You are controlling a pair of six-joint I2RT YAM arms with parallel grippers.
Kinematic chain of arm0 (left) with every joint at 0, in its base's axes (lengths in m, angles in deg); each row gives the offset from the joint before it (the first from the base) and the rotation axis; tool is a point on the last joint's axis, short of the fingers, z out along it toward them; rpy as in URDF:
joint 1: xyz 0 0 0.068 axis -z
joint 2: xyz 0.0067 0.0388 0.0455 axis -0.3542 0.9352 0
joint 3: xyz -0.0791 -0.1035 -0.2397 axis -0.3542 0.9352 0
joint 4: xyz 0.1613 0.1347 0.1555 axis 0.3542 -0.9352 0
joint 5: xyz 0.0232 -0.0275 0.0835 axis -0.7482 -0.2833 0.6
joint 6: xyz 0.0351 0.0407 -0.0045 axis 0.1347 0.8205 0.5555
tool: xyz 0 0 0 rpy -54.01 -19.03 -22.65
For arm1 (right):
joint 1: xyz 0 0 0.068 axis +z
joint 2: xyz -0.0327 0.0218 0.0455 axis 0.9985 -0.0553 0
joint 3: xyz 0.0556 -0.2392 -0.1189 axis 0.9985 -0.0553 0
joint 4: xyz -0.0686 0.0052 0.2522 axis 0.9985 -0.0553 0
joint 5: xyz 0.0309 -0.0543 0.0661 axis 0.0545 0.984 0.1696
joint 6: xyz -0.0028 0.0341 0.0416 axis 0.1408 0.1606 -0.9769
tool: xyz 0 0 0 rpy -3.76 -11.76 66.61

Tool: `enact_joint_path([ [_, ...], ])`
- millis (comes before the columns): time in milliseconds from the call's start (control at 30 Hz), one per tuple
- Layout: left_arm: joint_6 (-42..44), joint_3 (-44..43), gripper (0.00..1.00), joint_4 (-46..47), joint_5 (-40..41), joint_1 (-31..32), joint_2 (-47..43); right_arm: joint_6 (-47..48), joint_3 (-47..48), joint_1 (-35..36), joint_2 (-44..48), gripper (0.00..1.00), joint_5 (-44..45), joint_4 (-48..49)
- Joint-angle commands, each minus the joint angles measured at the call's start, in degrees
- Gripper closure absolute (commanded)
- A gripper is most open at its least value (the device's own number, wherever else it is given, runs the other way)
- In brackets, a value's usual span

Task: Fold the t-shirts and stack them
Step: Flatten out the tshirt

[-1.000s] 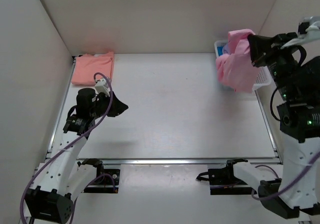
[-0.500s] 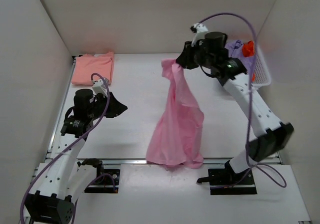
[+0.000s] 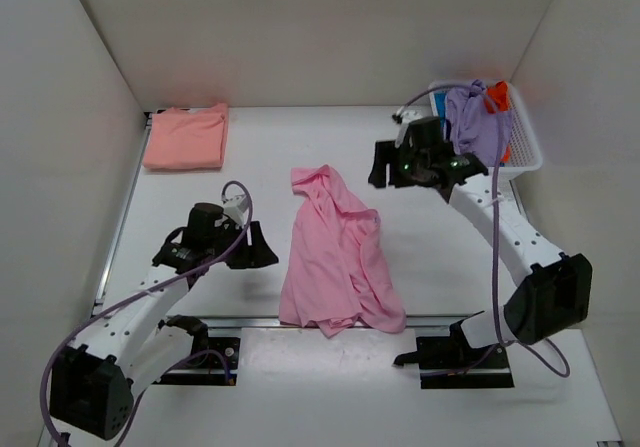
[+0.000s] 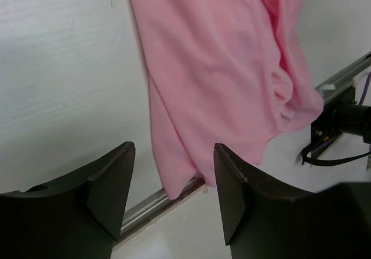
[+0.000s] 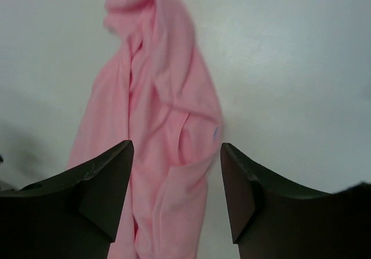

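Note:
A crumpled light pink t-shirt [image 3: 338, 255] lies loose in the middle of the table, its lower edge over the front rail; it shows too in the left wrist view [image 4: 226, 68] and the right wrist view [image 5: 156, 137]. A folded salmon-peach t-shirt [image 3: 186, 135] rests at the far left corner. Lavender [image 3: 470, 117] and orange [image 3: 497, 97] t-shirts lie in the white basket [image 3: 525, 147]. My left gripper [image 3: 262, 250] is open just left of the pink shirt, not touching it. My right gripper [image 3: 381, 164] is open above the table, right of the shirt's top, holding nothing.
The metal rail [image 3: 230, 319] runs along the table's front edge. White walls close in the left, back and right sides. The basket sits at the far right corner against the wall.
The right arm carried the pink shirt from the basket to the table's middle and let it go; it now lies crumpled. Both grippers have opened. The left gripper moved right and nearer the front.

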Motion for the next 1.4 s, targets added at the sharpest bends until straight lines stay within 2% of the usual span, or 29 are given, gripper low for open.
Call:
enact_joint_path([
  [0,-3.48,2.42,0.32,6.64,2.04,4.33,2.69,-0.08,-13.93,5.21,2.27,0.42,2.25,-0.09],
  [33,-3.85,2.69,0.29,8.39,2.57,6.00,4.09,-0.78,-16.41,6.00,3.23,0.43,1.73,1.74],
  [67,-5.50,3.65,0.20,11.28,3.19,6.63,4.80,-2.18,-19.91,6.36,3.42,0.44,0.68,3.33],
  [133,-8.50,5.58,0.15,15.58,2.84,9.17,7.34,-3.50,-25.11,7.23,3.68,0.44,-0.03,5.26],
  [233,-10.09,5.86,0.14,21.05,3.89,12.25,11.47,-4.83,-28.73,8.47,3.42,0.45,0.50,6.42],
  [367,-10.36,1.74,0.14,21.76,7.40,16.12,21.30,-5.27,-31.20,9.26,0.53,0.44,-1.26,9.67],
  [433,-10.35,-0.90,0.20,21.24,9.60,17.88,26.75,-5.27,-31.29,9.96,-1.32,0.45,-2.22,10.28],
  [500,-10.79,-1.70,0.33,21.50,9.61,18.50,29.84,-5.61,-31.46,10.92,-2.37,0.49,-2.84,11.34],
  [533,-10.71,-1.87,0.56,22.72,9.35,18.50,30.38,-5.71,-31.90,10.84,-3.51,0.62,-4.41,11.95],
  [567,-11.31,-1.70,0.86,24.12,8.82,18.07,31.43,-5.53,-31.81,11.02,-3.78,0.93,-5.82,12.91],
  [600,-11.41,-1.88,0.97,24.22,8.38,17.45,32.22,-5.27,-31.81,11.02,-4.40,0.99,-6.96,12.84],
  [667,-9.31,-3.10,1.00,20.04,8.03,15.44,31.62,-4.13,-30.07,10.40,-3.62,1.00,-8.03,11.09],
  [767,-2.81,-7.76,1.00,10.99,8.81,7.45,26.27,-2.99,-28.92,7.51,0.42,1.00,-7.41,8.54],
  [833,2.36,-11.79,1.00,6.50,8.21,-3.16,21.44,-1.75,-27.69,2.69,4.37,1.00,-8.03,6.25],
  [900,5.62,-15.21,1.00,3.41,9.42,-8.63,20.11,0.26,-25.85,-1.01,6.23,1.00,-7.24,3.71],
  [967,8.53,-18.92,1.00,-0.19,13.55,-10.15,21.24,1.58,-24.96,-5.05,6.67,1.00,-6.98,3.00],
  [1067,10.92,-23.32,1.00,-2.66,15.41,-9.62,29.30,2.73,-23.82,-9.18,5.18,1.00,-5.84,1.94],
  [1100,11.09,-24.02,0.98,-3.19,14.19,-10.23,30.90,2.99,-23.47,-9.63,4.92,1.00,-5.31,2.02],
  [1133,11.18,-24.29,0.80,-3.11,13.05,-10.59,33.35,2.99,-22.59,-10.42,4.48,1.00,-4.35,1.76],
  [1167,11.09,-23.77,0.57,-2.76,11.99,-11.37,34.77,3.08,-22.41,-10.95,4.39,0.98,-2.95,1.07],
  [1200,11.00,-23.07,0.38,-2.50,10.24,-11.82,34.61,3.17,-22.24,-11.39,4.65,0.92,-1.80,1.15],
  [1300,10.04,-18.77,0.14,-0.04,10.57,-12.61,31.54,2.21,-23.98,-11.83,7.89,0.59,-2.57,2.28],
  [1367,9.51,-16.92,0.12,0.32,12.42,-11.91,27.07,1.51,-25.83,-11.14,9.74,0.51,-2.93,2.90],
])
